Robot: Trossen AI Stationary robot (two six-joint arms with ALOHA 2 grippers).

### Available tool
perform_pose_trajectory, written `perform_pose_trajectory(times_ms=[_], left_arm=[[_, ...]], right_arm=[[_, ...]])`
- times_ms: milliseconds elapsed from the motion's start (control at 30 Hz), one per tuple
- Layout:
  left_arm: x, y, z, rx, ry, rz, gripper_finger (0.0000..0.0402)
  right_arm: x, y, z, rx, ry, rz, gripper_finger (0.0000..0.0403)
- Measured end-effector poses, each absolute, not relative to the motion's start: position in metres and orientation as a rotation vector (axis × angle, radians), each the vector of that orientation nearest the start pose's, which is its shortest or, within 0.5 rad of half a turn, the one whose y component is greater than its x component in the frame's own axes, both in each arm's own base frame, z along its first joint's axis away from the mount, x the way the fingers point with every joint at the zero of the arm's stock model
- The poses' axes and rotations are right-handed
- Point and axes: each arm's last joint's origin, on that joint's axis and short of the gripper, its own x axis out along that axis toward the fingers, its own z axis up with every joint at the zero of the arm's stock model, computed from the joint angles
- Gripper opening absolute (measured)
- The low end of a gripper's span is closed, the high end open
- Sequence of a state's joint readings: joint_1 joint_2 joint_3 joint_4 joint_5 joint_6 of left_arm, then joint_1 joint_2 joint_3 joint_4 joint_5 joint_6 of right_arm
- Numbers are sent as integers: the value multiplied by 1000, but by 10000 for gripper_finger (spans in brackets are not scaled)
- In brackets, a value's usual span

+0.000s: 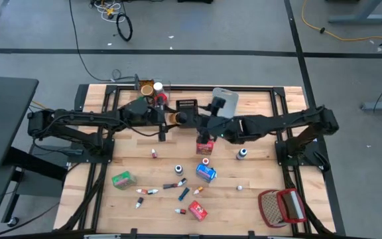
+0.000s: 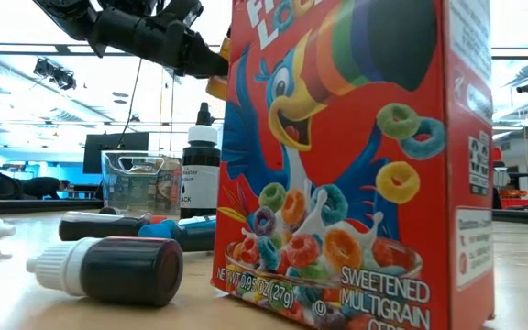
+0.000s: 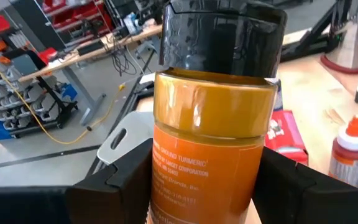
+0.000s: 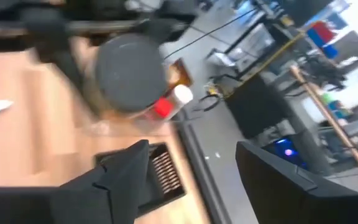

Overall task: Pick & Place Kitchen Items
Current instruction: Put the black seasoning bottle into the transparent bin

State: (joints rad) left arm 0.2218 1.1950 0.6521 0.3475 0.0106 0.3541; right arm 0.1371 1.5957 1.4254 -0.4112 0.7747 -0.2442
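Turmeric jar (image 3: pixel 213 143) (amber body, black lid) fills the left wrist view. It sits clamped between the two fingers (image 3: pixel 120 180) of the left gripper (image 3: pixel 210 190), whose jaws stand partly apart to the jar's width and press on the label from either side.

In the high view the jar hangs clear of the table (image 1: pixel 257 166), over the middle and nearer the back edge. Its long axis lies roughly level and runs along the table's length, with the lid towards the right arm.

Right gripper (image 4: pixel 192 152) faces that lid almost end-on from just beside it. Its jaws are partly open and hold nothing. In its own wrist view the lid (image 4: pixel 129 71) lies off to one side of the gap, not between the fingers.

Left is therefore the arm in charge. Any hand-over would call for the right jaws to come in along the jar's axis and line up on the lid.

Clear bin (image 1: pixel 152 88), black bin (image 1: pixel 187 106) and grey-blue cutting board stand along the back edge, near the jar. The other groceries (cereal box (image 2: pixel 346 156) among them) lie scattered towards the front edge.
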Motion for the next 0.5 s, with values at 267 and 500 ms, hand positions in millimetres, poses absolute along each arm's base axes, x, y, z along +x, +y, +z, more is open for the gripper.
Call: perform_pose_trajectory(times_ms=[267,500], left_arm=[[253,57,260,336,177,179,228],[253,57,261,314,162,180,228]], right_arm=[[343,35,302,-363,631,-480,258],[345,11,252,-387,182,-321,258]])
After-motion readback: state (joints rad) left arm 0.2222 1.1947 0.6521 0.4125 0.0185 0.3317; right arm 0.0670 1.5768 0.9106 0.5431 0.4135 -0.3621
